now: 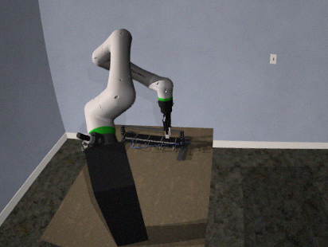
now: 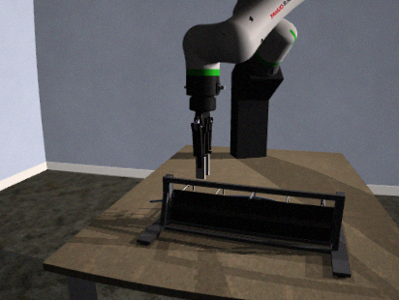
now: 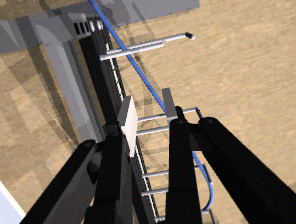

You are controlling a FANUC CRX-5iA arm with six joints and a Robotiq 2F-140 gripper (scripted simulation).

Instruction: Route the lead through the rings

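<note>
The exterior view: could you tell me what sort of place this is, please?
Probably an indoor test room: a robot arm on a black pedestal, a wooden table bearing a small rack, plain blue-grey walls with white skirting.

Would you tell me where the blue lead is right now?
In the wrist view, the blue lead runs diagonally beside the rack, passing under a ring toward the gripper.
</note>
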